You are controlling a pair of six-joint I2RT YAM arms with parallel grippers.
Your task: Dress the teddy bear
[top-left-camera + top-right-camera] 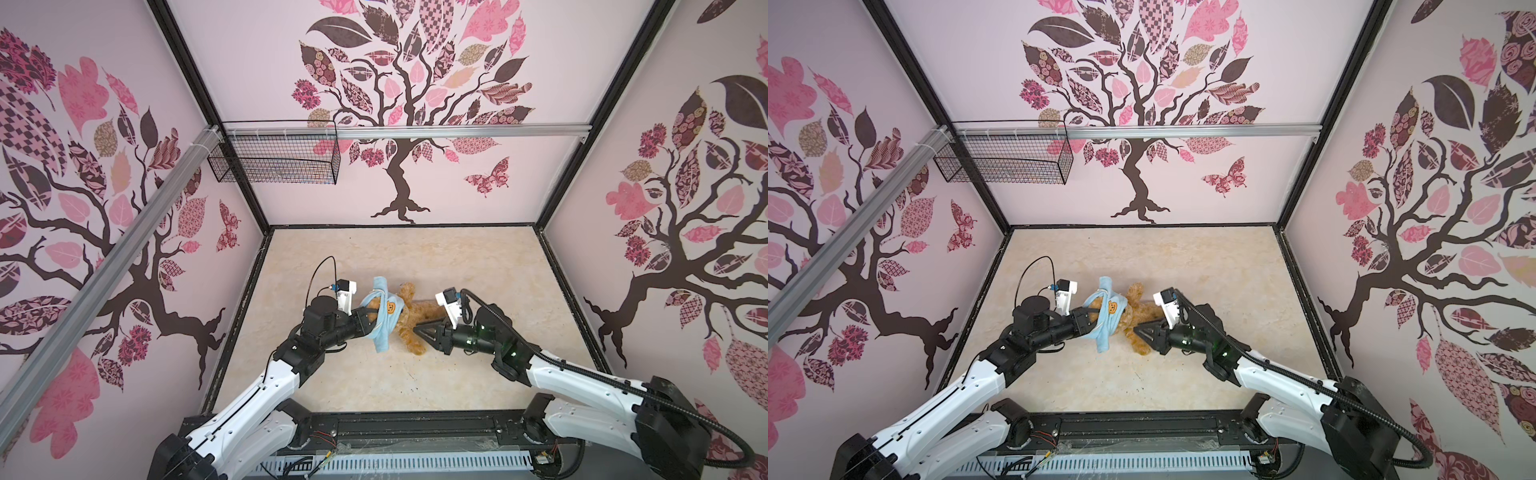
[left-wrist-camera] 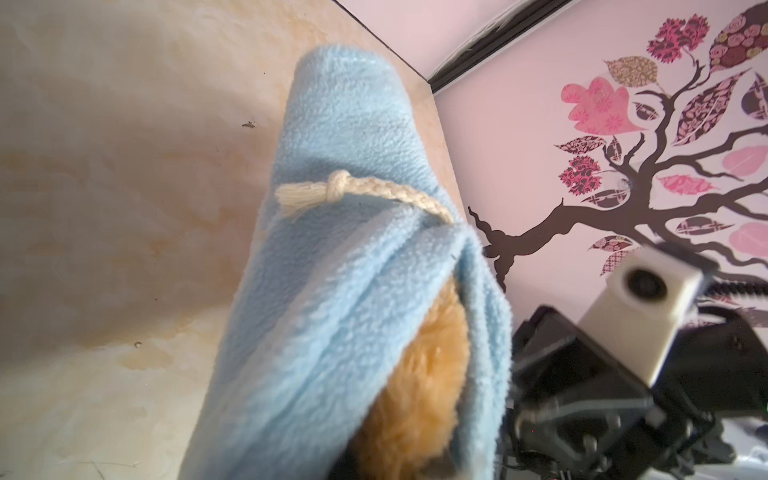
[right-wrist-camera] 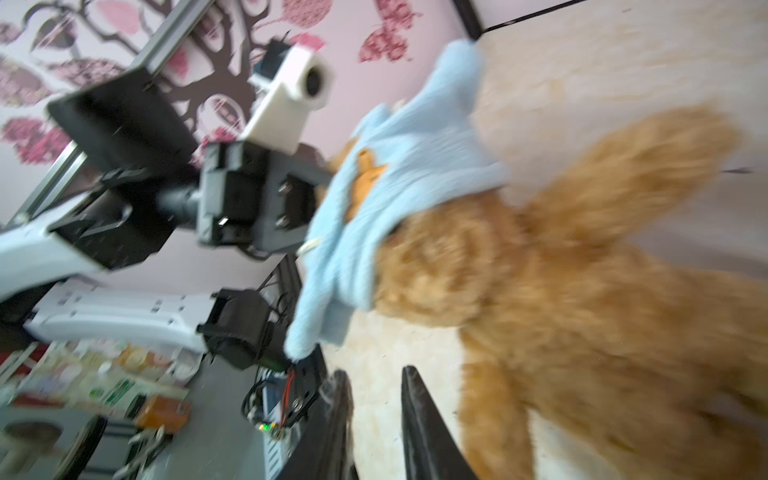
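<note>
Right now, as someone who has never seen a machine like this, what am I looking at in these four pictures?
These are two robot arms at a table, each ending in a gripper, a two-fingered pincer. Two pictures come from a camera pair overhead and look nearly alike. The other two come from small cameras on the arms' wrists, so they look close and skewed. Held up off the table at its head end is a teddy bear with a light-blue shirt bunched over its upper half. The left gripper is shut on the shirt. The right gripper sits beside the bear's lower body, fingers slightly apart, holding nothing.
</note>
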